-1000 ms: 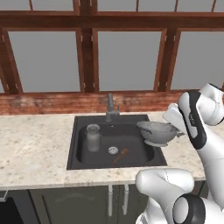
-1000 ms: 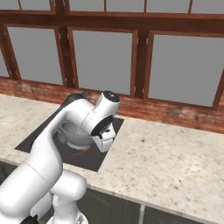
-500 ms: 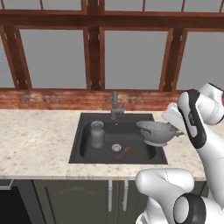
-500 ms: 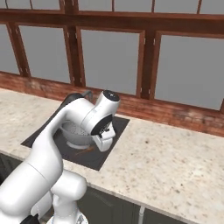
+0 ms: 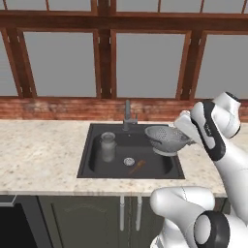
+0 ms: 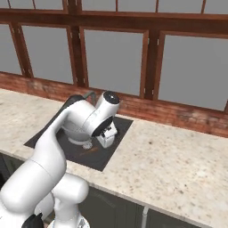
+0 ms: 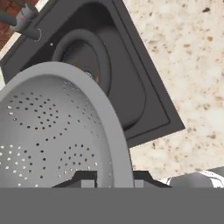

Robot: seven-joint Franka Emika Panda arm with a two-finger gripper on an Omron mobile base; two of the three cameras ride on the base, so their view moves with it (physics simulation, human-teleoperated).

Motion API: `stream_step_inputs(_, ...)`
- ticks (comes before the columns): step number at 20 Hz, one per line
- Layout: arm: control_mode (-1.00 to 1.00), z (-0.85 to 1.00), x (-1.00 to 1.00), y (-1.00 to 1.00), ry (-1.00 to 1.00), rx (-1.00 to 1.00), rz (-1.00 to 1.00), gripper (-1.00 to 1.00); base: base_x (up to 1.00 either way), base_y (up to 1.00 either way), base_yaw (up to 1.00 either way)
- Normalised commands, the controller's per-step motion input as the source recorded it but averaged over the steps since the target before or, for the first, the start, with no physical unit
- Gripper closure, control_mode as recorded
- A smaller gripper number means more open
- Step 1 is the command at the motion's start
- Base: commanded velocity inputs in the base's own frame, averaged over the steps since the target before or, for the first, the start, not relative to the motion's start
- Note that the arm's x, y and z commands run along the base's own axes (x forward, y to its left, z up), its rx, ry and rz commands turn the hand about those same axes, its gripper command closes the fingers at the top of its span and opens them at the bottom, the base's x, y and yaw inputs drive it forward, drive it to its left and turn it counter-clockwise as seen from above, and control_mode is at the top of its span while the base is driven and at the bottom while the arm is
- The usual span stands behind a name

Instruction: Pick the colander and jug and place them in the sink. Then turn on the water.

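Observation:
The colander (image 5: 167, 139) is a silvery perforated bowl held tilted just above the right half of the sink (image 5: 155, 167). My gripper (image 5: 188, 139) is shut on its right rim. In the hand view the colander (image 7: 48, 131) takes up the lower left, with my gripper (image 7: 113, 179) clamped on its rim. From the right base view my arm hides most of the colander (image 6: 71, 132), and the gripper (image 6: 107, 137) is over the sink's right part. The grey jug (image 5: 108, 147) stands upright in the sink's left part. No stream falls from the faucet (image 5: 127, 115).
A small orange-brown stick-like item (image 5: 137, 167) lies on the sink floor beside the round drain (image 5: 129, 161). Speckled stone counter (image 5: 38, 155) runs on both sides of the sink. A brick ledge and wooden window frames stand behind the faucet.
Both base views have shifted, so the base has moved. The colander stays in my gripper over the sink's right side. The jug has not moved.

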Motion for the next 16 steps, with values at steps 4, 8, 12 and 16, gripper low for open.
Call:
stream_step_inputs(4,-1.00,-0.01,0.27,0.30,-0.19,-0.12,0.04,1.00,0.00,0.00,0.00)
stream_step_inputs(8,-1.00,0.00,0.26,0.32,-0.01,-0.22,0.00,1.00,0.00,0.00,0.00)
stream_step_inputs(12,-1.00,-0.01,0.18,0.15,0.00,-0.25,0.00,1.00,0.00,0.00,0.00)
stream_step_inputs(16,-1.00,-0.01,0.19,0.00,0.00,-0.18,0.00,1.00,0.00,0.00,0.00)
